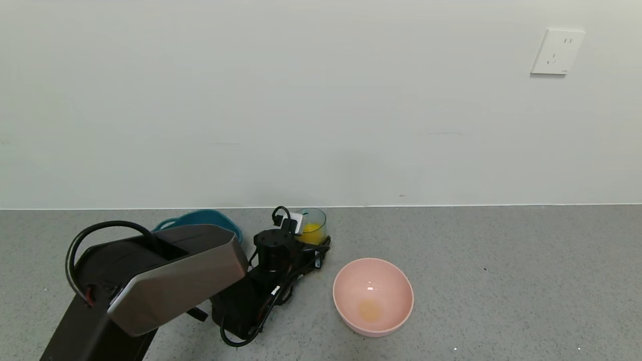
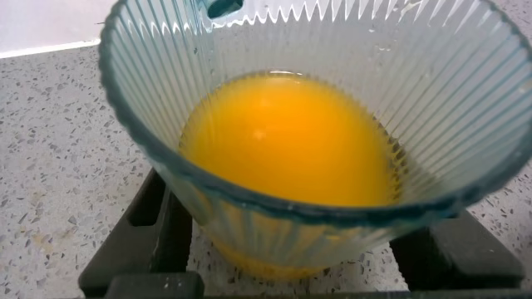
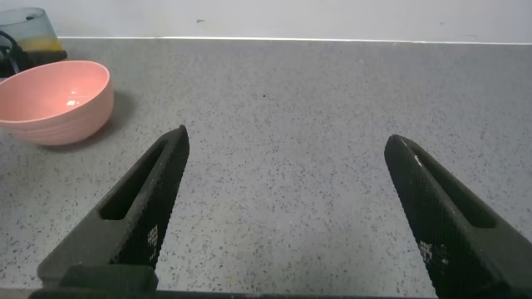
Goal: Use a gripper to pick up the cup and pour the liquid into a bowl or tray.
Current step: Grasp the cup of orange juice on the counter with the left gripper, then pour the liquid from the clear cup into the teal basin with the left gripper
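Observation:
The cup point(image 1: 312, 224), a clear blue-green ribbed tumbler, stands upright near the back wall with orange-yellow liquid point(image 1: 311, 232) in it. In the left wrist view the cup point(image 2: 249, 50) fills the picture and the liquid point(image 2: 291, 141) fills its lower part. My left gripper point(image 1: 314, 244) is at the cup's lower part; its black jaws point(image 2: 291, 228) are closing on both sides of the cup. The dark teal tub point(image 1: 203, 219) lies left of the cup, mostly hidden behind my left arm. My right gripper point(image 3: 287, 138) is open and empty above bare table, out of the head view.
A round pink bowl point(image 1: 373, 296) with a faint yellow stain sits in front and to the right of the cup; it also shows in the right wrist view point(image 3: 54, 100). The wall runs just behind the cup and tub. Grey speckled table extends to the right.

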